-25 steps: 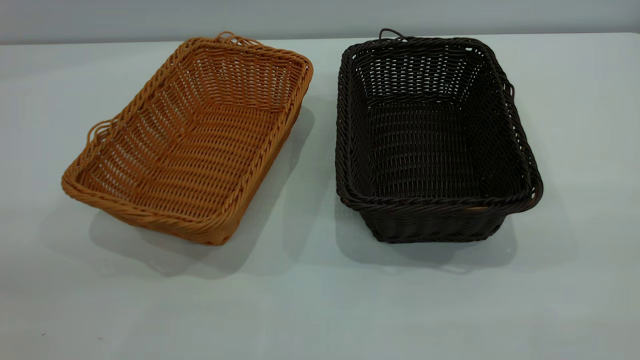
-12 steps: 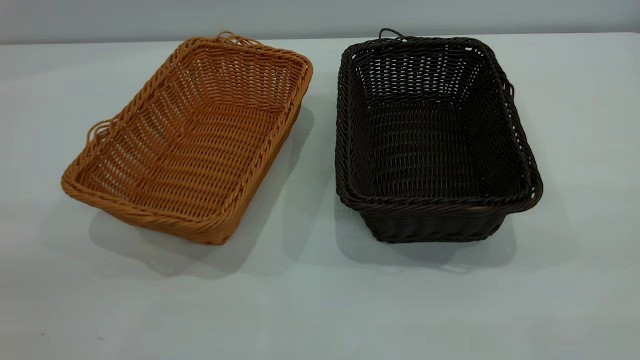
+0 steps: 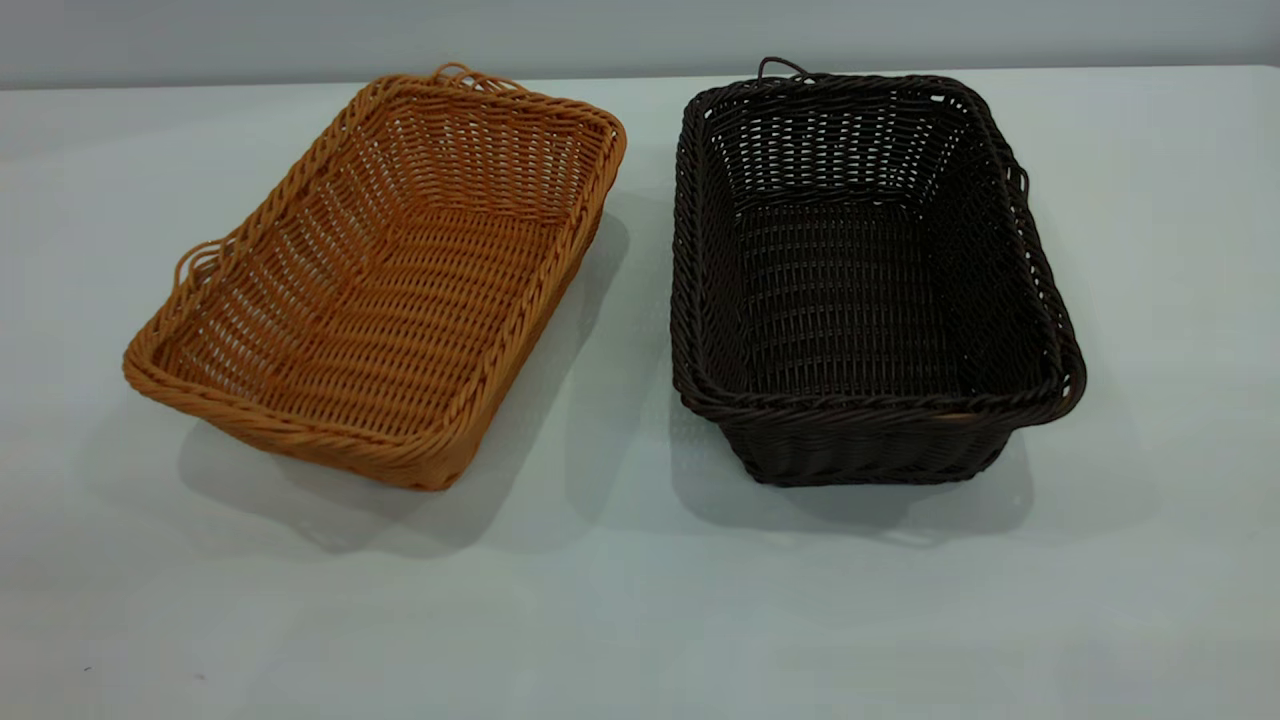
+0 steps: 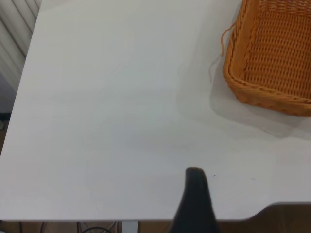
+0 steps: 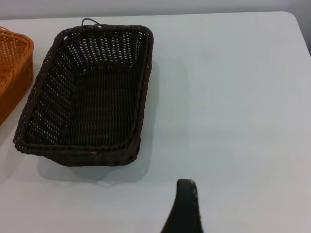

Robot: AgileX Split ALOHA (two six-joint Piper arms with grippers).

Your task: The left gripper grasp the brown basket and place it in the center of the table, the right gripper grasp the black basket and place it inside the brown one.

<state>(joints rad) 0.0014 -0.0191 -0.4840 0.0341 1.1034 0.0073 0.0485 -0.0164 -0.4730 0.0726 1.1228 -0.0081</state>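
The brown basket [image 3: 380,280] sits on the table [image 3: 620,600] at the left, turned at an angle, empty. The black basket [image 3: 860,280] stands to its right, empty, a small gap between them. Neither gripper shows in the exterior view. In the left wrist view a dark part of the left gripper [image 4: 195,204] hangs over the table's near edge, well away from the brown basket [image 4: 272,58]. In the right wrist view a dark part of the right gripper [image 5: 184,208] is above bare table, short of the black basket [image 5: 92,97].
The table's edge and a notched corner [image 4: 262,211] lie close to the left gripper. A white slatted wall [image 4: 14,34] stands beyond the table's side. Bare tabletop [image 5: 233,97] lies beside the black basket.
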